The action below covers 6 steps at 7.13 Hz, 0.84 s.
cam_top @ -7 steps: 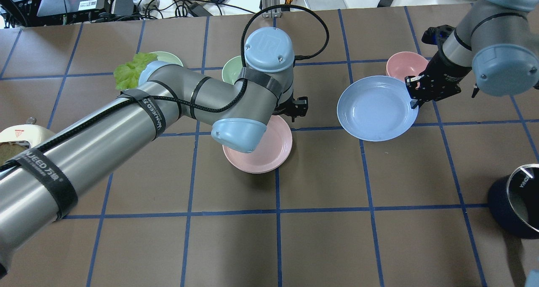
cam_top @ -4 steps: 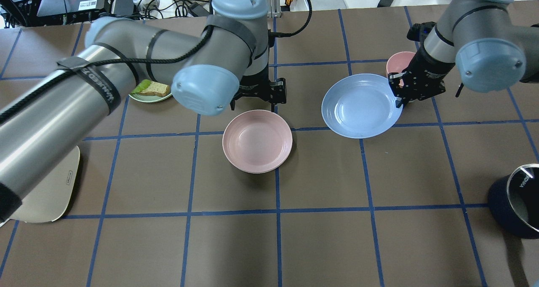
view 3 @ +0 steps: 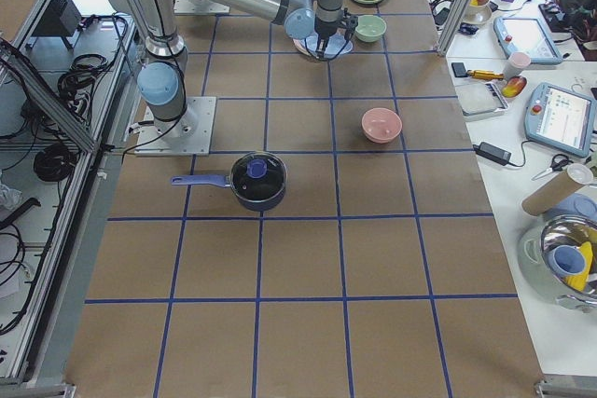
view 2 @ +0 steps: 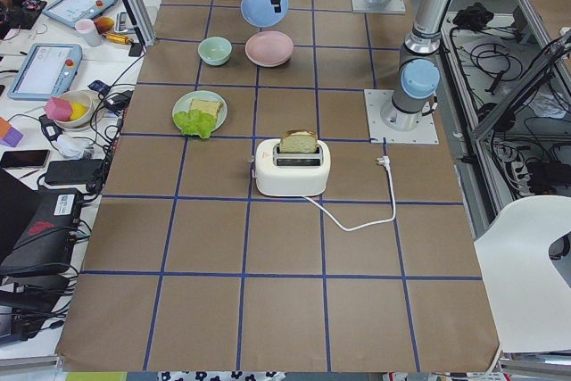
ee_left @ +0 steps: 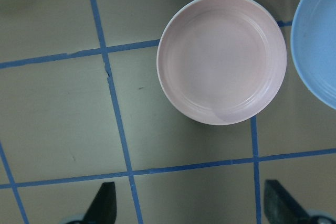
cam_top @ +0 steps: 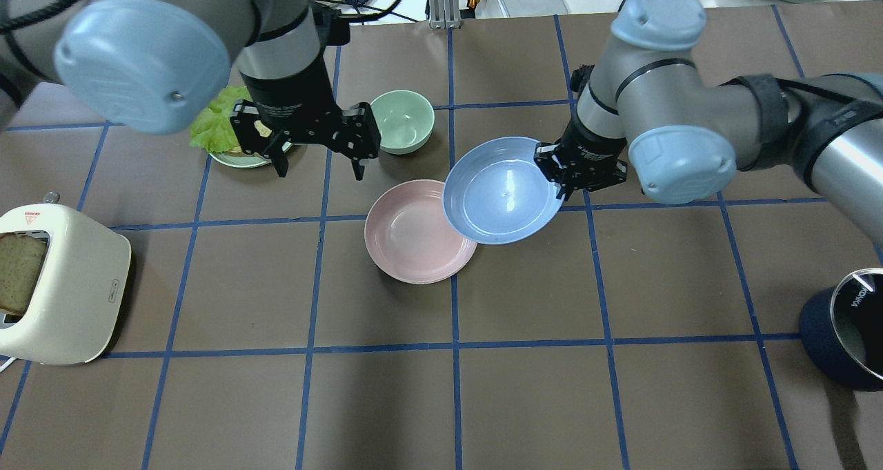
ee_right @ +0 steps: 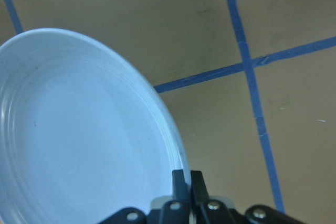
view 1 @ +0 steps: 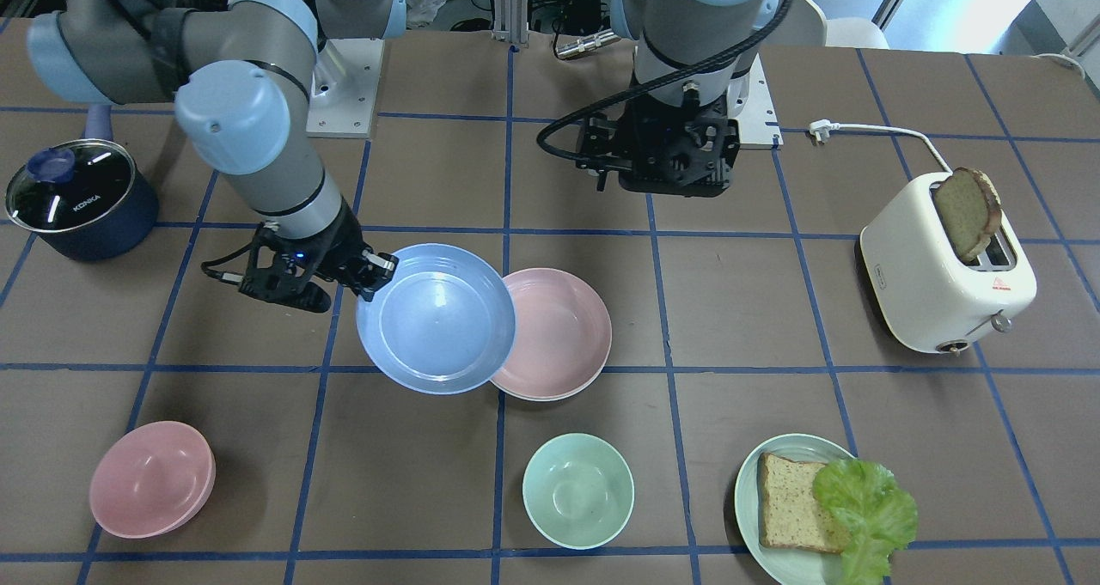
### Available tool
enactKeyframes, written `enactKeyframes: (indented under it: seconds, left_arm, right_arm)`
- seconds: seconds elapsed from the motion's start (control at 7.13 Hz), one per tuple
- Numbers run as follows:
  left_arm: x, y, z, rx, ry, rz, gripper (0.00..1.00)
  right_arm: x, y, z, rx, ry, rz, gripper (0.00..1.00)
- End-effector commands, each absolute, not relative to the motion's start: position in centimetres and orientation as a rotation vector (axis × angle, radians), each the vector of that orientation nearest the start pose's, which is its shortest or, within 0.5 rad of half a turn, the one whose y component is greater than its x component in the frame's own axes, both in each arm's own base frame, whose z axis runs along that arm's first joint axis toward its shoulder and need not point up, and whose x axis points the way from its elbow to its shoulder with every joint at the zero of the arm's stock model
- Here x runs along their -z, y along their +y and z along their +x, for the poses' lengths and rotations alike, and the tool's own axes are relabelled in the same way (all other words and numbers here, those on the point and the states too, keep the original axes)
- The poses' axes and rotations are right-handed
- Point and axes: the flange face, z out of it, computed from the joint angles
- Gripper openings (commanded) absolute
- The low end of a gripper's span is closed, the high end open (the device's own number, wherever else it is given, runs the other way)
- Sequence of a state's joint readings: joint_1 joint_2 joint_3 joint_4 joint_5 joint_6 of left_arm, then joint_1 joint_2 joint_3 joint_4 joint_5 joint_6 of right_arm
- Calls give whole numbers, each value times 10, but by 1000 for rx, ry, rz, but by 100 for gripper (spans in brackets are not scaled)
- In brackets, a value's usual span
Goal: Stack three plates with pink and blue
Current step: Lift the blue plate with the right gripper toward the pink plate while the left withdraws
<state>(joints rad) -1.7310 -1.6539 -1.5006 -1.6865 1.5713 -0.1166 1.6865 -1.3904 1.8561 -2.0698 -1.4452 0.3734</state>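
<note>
The blue plate (cam_top: 502, 192) looks stiff, glossy and light, so a thin pinch on the raised rim should carry it. Held at one edge only, though, it can swing or sag about the fingers, and it is probably best set down flat rather than dropped. The right gripper (ee_right: 188, 179) has it that way: the two fingers are closed almost together on the rim at the plate's right side, one inside the lip and one outside.

The plate hangs above the table (cam_top: 524, 359), well off-centre. Its left part overlaps the right, far rim of the pink plate (cam_top: 414, 235), which lies flat near the middle. Whether the two touch I cannot tell. A second rim shows beneath the pink one, its colour unclear.

The right arm reaches in from the right, its wrist turned down over the rim. The left gripper (cam_top: 320, 173) hovers wide open and empty, pointing straight down, left of and beyond the pink plate, beside the green bowl (cam_top: 402, 121).
</note>
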Motion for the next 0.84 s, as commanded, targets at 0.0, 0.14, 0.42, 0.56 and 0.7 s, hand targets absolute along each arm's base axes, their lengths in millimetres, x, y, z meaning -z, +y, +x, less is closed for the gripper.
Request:
enactKeyframes:
  seconds: [0.0,0.14,0.42,0.56,0.7]
  left_arm:
    - [-485,-484,-178,-183,3130,-15,100]
    - [-491,-482,-175,-162,3135,-10,100]
    - [-493,-484,-166,-146,3132,-43,100]
    - [-493,-486,-164,-136,3139,-53,100]
    - [-495,-488,-164,-109,3141,-68,100]
  right_arm:
    - [-284,-498,262,148,2897,326,0]
    - [-277,-491,283,136,2887,360,0]
    - [-264,-491,296,117,2860,364,0]
    - [-262,-490,297,114,2860,360,0]
    - [-253,-495,298,133,2855,357,0]
